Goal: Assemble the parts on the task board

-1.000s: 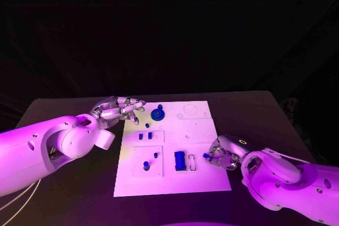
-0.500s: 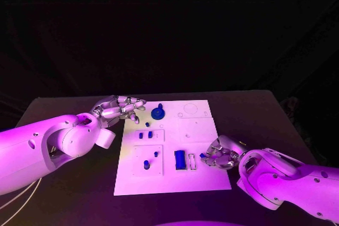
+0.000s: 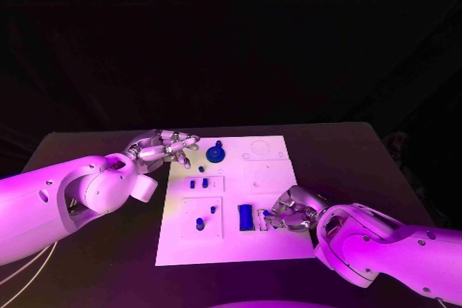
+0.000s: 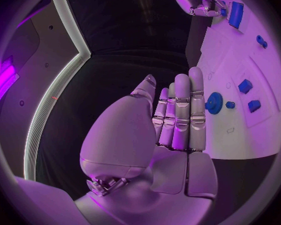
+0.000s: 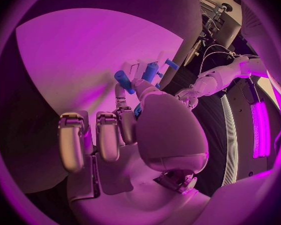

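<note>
The black table is carrying our task board mid-frame; our right hand is pinching a blue part, and our left hand is hovering empty, fingers loosely spread.

Your far-right quarter of the task board lies bare; a hand could pass over it. The left hand hangs at the board's far-left corner, just beside the round blue part. The right hand crowds the upright blue block near the board's near-right edge.
</note>
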Robot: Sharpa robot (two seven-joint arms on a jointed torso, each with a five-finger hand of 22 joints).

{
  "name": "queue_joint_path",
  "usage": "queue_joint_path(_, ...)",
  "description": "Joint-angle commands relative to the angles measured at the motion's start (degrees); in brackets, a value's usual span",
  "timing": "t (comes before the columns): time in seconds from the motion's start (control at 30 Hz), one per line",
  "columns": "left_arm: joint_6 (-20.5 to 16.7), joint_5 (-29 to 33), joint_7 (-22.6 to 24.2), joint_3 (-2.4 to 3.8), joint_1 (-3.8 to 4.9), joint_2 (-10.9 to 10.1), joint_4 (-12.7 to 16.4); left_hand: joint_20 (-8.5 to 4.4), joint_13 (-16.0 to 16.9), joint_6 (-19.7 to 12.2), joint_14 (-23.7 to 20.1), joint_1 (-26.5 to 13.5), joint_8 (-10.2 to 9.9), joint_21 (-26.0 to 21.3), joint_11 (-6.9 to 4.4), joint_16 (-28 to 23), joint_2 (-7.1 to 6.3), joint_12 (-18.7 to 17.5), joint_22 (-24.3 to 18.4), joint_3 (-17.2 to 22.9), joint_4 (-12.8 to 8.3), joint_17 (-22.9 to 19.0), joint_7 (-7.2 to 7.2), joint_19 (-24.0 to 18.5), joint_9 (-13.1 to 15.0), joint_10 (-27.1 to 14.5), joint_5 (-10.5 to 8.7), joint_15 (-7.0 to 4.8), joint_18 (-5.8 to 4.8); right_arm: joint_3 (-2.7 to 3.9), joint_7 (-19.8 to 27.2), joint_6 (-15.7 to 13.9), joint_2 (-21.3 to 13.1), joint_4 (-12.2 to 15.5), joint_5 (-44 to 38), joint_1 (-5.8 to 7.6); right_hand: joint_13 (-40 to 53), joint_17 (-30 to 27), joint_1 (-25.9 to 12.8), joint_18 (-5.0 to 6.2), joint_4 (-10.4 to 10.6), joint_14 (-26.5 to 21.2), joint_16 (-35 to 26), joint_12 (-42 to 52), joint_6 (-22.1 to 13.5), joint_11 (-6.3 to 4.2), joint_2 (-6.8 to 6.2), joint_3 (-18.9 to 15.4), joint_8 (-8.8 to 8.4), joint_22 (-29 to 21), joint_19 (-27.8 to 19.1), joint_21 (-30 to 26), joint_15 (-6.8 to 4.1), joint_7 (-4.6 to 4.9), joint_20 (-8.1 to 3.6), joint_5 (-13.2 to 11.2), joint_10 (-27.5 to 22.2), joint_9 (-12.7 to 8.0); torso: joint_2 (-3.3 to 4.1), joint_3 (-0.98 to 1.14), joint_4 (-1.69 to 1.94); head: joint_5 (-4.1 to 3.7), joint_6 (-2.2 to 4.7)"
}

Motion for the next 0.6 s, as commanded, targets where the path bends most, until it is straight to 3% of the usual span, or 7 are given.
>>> queue_joint_path(0.03,1.0,0.0,0.2,0.04,0.02,0.1,0.2,0.12,0.1,-0.4,-0.4,0.5,0.4,-0.3,-0.18,0.3,0.2,0.3,-0.1,-0.3,0.0,0.0,-0.09,0.5,-0.1,-0.4,0.23,0.04,0.76,-0.02,1.2,-0.7,0.3,0.0,0.5,-0.03,7.0,11.6,-0.4,-0.93,0.1,5.4,-0.3,0.3,0.5,-0.57,0.07,0.3,0.28,14.6,5.6,0.0,-0.13,-0.41,-0.31,0.3,0.7,0.1,-0.04,0.0,-0.02,0.1,0.01)
queue_joint_path(0.37,1.1,0.0,0.2,0.04,0.02,0.1,0.2,0.12,0.1,-0.4,-0.4,0.5,0.4,-0.3,-0.18,0.3,0.2,0.3,-0.1,-0.3,0.0,0.0,-0.09,0.5,-0.1,-0.4,0.23,0.04,0.76,-0.02,1.3,2.6,1.7,-1.3,0.4,-0.03,7.0,11.5,-1.9,-0.93,0.8,5.4,-0.3,0.4,0.5,-0.59,0.11,0.1,0.52,14.6,5.6,0.0,-0.15,-0.44,-0.34,-0.4,0.7,0.3,-0.02,-0.06,0.01,-0.27,0.07)
queue_joint_path(0.5,1.1,0.0,0.2,0.04,0.02,0.2,0.2,0.12,0.1,-0.4,-0.4,0.5,0.4,-0.3,-0.18,0.3,0.2,0.3,-0.1,-0.3,0.0,0.0,-0.09,0.5,-0.1,-0.4,0.23,0.04,0.76,-0.02,1.3,3.6,2.3,-2.0,0.4,-0.03,7.1,11.6,-3.1,-0.94,1.4,5.4,-0.3,0.5,0.6,-0.59,0.07,-0.4,0.78,14.7,5.6,0.1,-0.15,-0.46,-0.35,-1.4,0.8,0.6,-0.03,-0.05,0.03,-0.1,0.0)
queue_joint_path(0.6,1.1,0.0,0.2,0.04,0.02,0.2,0.3,0.12,0.1,-0.5,-0.4,0.5,0.4,-0.3,-0.18,0.3,0.23,0.3,-0.1,-0.4,0.0,-0.1,-0.08,0.5,-0.1,-0.4,0.23,0.05,0.76,-0.02,1.3,4.0,2.6,-2.3,0.4,-0.04,7.1,11.5,-4.2,-0.95,2.0,5.4,-0.3,0.5,0.7,-0.59,-0.19,-1.2,0.97,14.7,5.6,0.1,-0.15,-0.46,-0.36,-0.7,0.8,0.7,-0.03,-0.04,0.02,0.07,0.02)
